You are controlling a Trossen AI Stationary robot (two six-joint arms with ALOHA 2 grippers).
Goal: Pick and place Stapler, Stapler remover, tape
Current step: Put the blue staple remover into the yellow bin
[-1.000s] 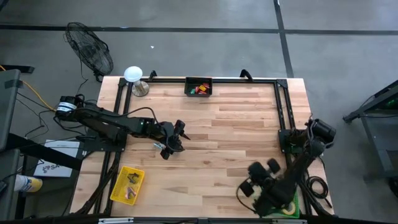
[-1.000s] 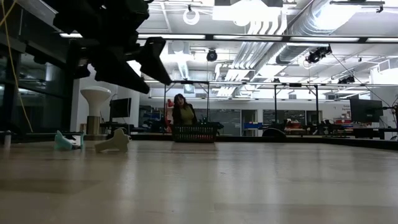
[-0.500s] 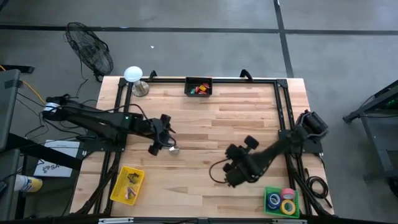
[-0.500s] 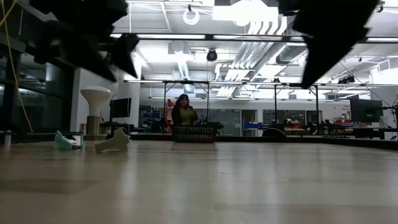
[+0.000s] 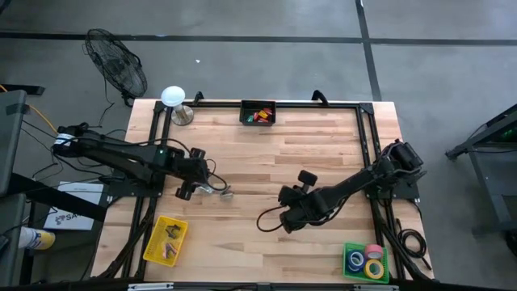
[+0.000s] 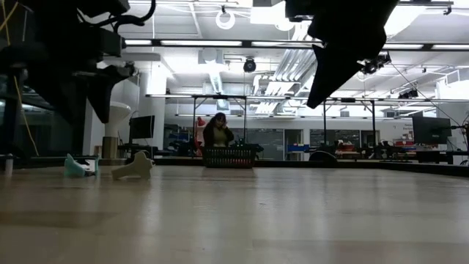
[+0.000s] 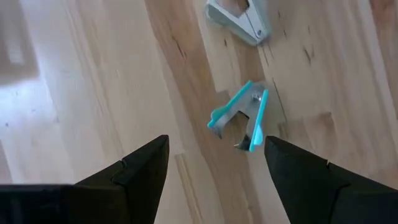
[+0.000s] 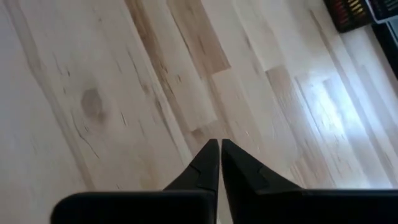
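Desk (image 5: 323, 137): wooden plank top, framed by a black rail along the far edge and both sides. The broad middle of the top, from the far rail toward the near edge, lies bare.

Left hand (image 5: 203, 186): raised above the left part of the desk, fingers (image 7: 140, 168) spread apart, gripping nothing. Directly ahead of it in the left wrist view lies a stapler remover with teal grips (image 7: 242, 118) on the wood, and just beyond that a grey stapler remover (image 7: 239, 18); the two are near each other but apart. From overhead two small pale pieces show just beside the left hand.

Right hand (image 5: 291, 192): extended over the centre-right of the desk, about midway between the far and near edges, fingers (image 8: 211, 165) pressed together, empty. Only bare wood lies beneath it.

Containers:
- Black bin (image 5: 258, 112) at the middle of the far edge, holding small red, yellow and green items, too small to identify.
- Yellow tray (image 5: 165, 240) at the near left edge, with a few small pieces inside, not identifiable.
- Green tray (image 5: 365, 263) at the near right corner, holding the tape (image 5: 373, 260): blue, yellow and pink rolls, lying flat and close together.

A person (image 6: 218, 132) sits beyond the desk.
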